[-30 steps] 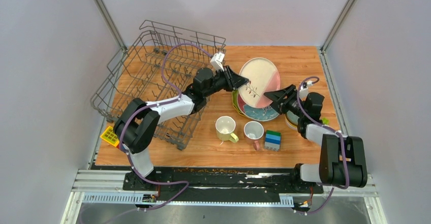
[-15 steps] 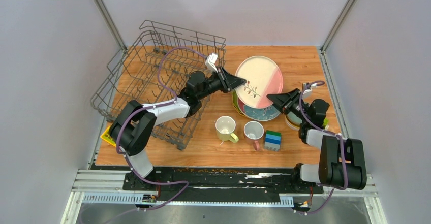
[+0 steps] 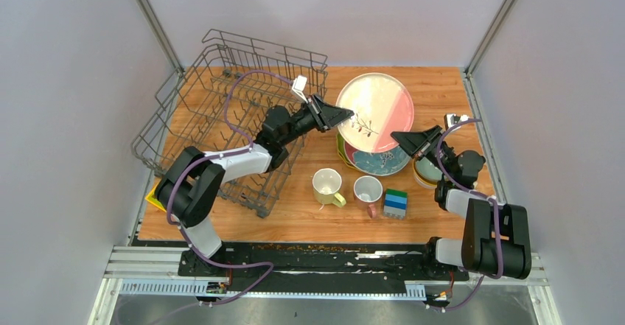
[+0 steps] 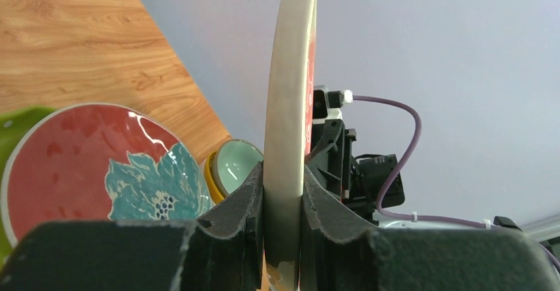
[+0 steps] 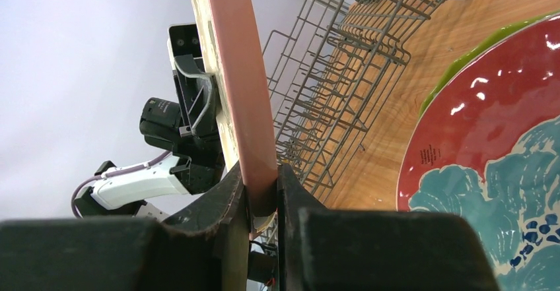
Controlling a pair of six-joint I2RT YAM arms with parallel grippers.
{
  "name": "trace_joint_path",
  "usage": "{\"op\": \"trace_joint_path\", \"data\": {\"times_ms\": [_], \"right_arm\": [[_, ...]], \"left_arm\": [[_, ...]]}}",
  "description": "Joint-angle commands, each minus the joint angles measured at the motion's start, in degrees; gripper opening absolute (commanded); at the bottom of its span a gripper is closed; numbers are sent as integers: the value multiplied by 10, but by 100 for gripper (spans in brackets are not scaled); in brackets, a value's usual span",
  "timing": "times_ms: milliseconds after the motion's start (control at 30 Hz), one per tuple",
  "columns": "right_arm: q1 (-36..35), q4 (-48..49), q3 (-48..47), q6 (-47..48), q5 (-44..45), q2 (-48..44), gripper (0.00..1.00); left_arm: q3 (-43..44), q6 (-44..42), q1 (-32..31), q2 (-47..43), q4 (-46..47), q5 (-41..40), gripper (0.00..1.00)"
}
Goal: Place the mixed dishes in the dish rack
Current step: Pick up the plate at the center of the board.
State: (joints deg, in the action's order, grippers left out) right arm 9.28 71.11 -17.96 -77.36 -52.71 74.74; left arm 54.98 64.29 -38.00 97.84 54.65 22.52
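A: Top view. Where is the plate [image 3: 374, 107]?
B: Raised off the table [image 3: 442, 89] and tilted, pink half to the right, above the stack topped by the red plate [image 3: 379, 164]. Left gripper [image 3: 343, 115] pinches its left rim, right gripper [image 3: 402, 139] its lower right rim. Rack [image 3: 221, 96] stands far left, with the left arm reaching over its near right corner

A: Other dishes?
B: Yellow mug [image 3: 326, 185] and white mug [image 3: 368, 190] sit side by side at the front. Blocks [image 3: 396, 203] are just right of them. Bowls [image 3: 425, 172] are nested under the right wrist

A: Left wrist view
B: Plate [image 4: 290, 106] is edge-on and upright. Fingers [image 4: 244, 205] press on it, one per face, a firm pinch. Red plate [image 4: 99, 165] lies flat at lower left, the bowls [image 4: 234, 165] beyond it, green inside yellow. Right arm shows behind the plate

A: Right wrist view
B: Pink rim of the plate [image 5: 238, 86] is clamped between the fingers [image 5: 228, 198], both touching it. Rack [image 5: 343, 60] is beyond, the red plate [image 5: 489, 139] at right. Left gripper [image 5: 198, 99] grips the far rim
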Motion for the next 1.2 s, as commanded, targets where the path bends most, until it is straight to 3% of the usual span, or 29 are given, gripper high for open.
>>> {"op": "trace_joint_path", "data": {"times_ms": [0,200,333,433,500,600,833,900,1000,1167], "right_arm": [[-16,65,-12,5,-34,-6,0],[-14,104,-8,-20,-33,16,0],[-13,117,-9,-25,-36,25,0],[-10,118,-4,-27,-29,24,0],[-9,113,-3,-23,-29,20,0],[-6,99,-1,-15,-25,10,0],[-5,-47,-10,64,-5,-56,0],[-5,-98,-14,93,6,-80,0],[-5,-145,-23,114,8,-105,0],[-5,-164,-30,117,-3,-101,0]], "left_arm": [[5,38,-32,-27,112,83,21],[4,38,-32,-32,111,86,36],[5,36,-31,-37,92,86,40],[0,29,-30,-45,78,80,35],[-3,24,-27,-49,66,72,20],[-5,17,-25,-55,45,67,10],[0,-40,-24,-89,-35,42,37],[2,-55,-23,-100,-61,34,38],[6,-63,-24,-105,-77,34,33],[5,-58,-24,-107,-64,36,5]]}}
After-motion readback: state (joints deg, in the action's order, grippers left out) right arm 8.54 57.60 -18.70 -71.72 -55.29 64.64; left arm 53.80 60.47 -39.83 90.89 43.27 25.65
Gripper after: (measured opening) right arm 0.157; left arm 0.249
